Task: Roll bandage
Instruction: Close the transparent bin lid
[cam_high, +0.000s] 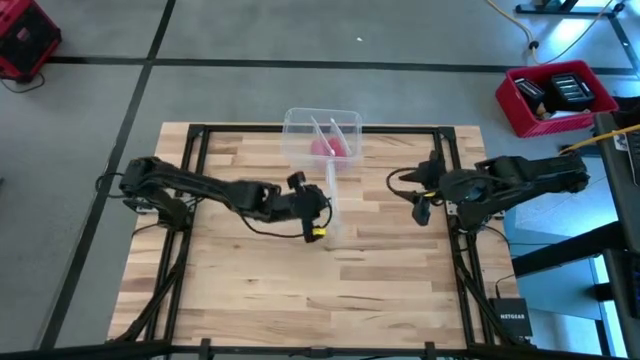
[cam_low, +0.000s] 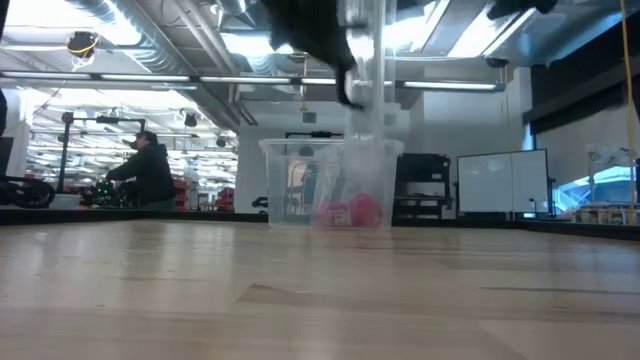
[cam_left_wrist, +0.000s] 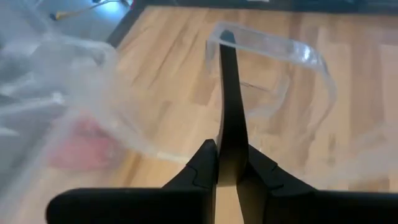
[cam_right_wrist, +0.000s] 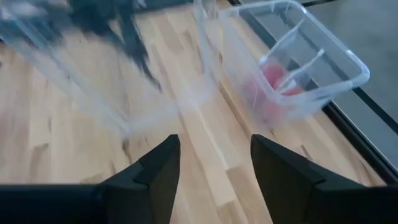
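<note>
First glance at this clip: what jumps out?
The left gripper, mid-table, is shut on a clear lid, lifted off the wood. Just behind it stands the open clear box at the table's far edge, with the pink bandage inside. The right gripper is open, empty, off to the right.

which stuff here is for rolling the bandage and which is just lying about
For the job: bandage, pink, inside the box; clear box; clear lid, pinched in the shut left gripper; open right gripper, empty.

Lying about: red bins on the floor; a person in the room behind.
</note>
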